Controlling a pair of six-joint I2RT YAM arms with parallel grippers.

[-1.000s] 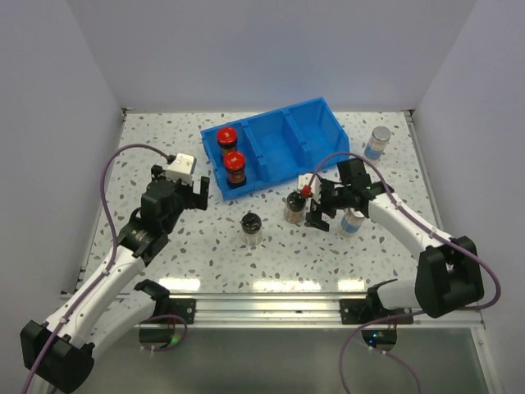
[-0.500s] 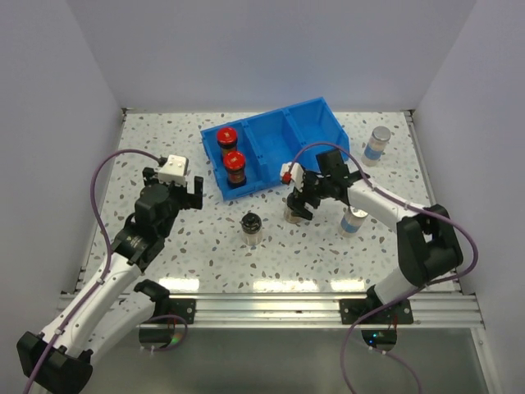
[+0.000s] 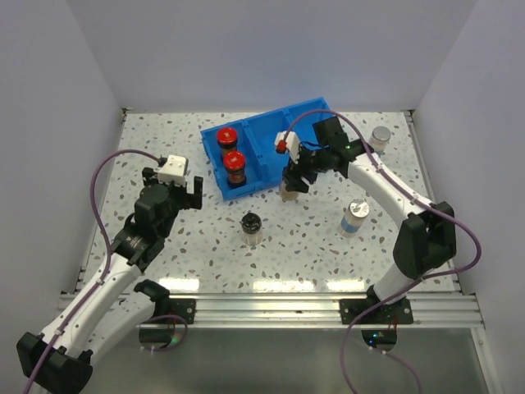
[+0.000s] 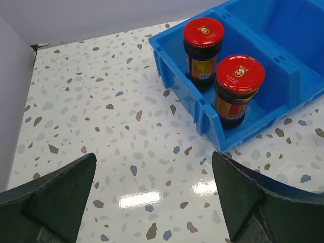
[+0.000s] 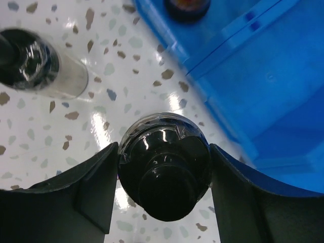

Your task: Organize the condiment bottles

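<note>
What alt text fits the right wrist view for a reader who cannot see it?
Seen from above, the right tool grips a black-capped jar between its two dark fingers. A blue bin fills the upper right, and a second black-capped jar sits apart at upper left on the speckled table.

Far red-capped jar [image 3: 228,138], near red-capped jar [image 3: 235,166]: dark contents, upright, left compartment of bin [image 3: 267,141]. Black-capped jar [image 3: 252,226]: upright, centre of bench [image 3: 164,148]. Second black-capped jar [image 5: 164,174]: gripped in right claw [image 5: 164,195], beside bin. Far silver-capped jar [image 3: 380,139], near silver-capped jar [image 3: 354,218]: upright, right side.
</note>
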